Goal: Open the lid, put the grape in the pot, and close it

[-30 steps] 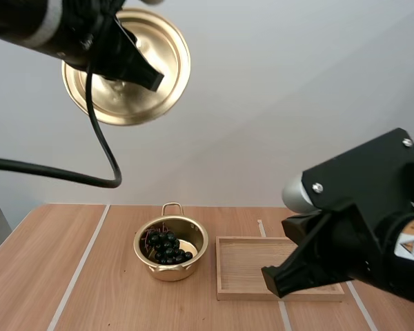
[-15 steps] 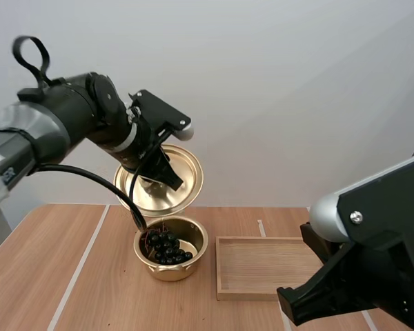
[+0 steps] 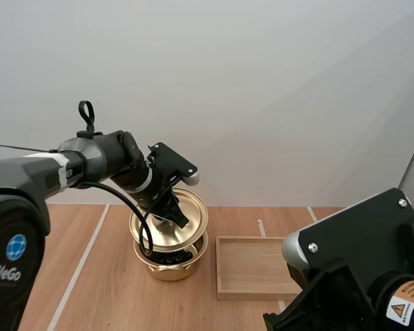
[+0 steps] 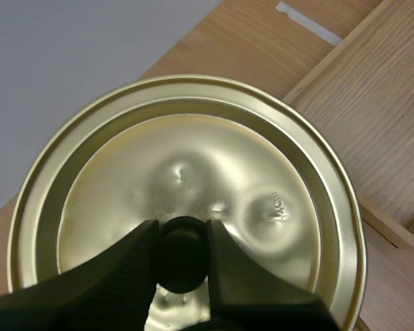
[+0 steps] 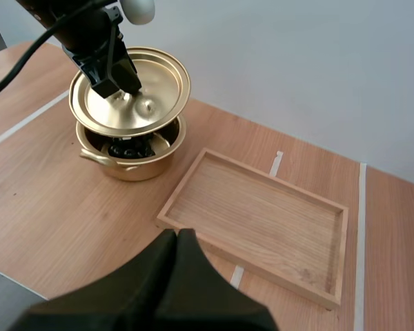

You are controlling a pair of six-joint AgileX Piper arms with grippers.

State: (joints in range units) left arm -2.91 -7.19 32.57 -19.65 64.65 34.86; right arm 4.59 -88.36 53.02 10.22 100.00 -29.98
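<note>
**Lid hanging tilted over the pot, grapes inside**

Wooden table (image 3: 90, 276) with pale stripes is carrying everything, and a plain pale wall (image 3: 297, 103) is standing behind it. Wooden tray (image 3: 252, 270) is lying just beside the pot (image 3: 167, 269), on its right. Left gripper (image 4: 183, 249) is pinching the black knob (image 4: 183, 269) of the lid (image 3: 192, 222), holding it tilted just over the pot. Grapes (image 5: 127, 147) are lying in the pot, mostly hidden under the lid. Whether the lid's rim is touching the pot, cannot tell. Right gripper (image 5: 177, 238) is hovering near the tray's front edge, fingers pressed together as one wedge.

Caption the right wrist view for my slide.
Left gripper holds round gold lid tilted over gold pot of dark grapes.
</note>
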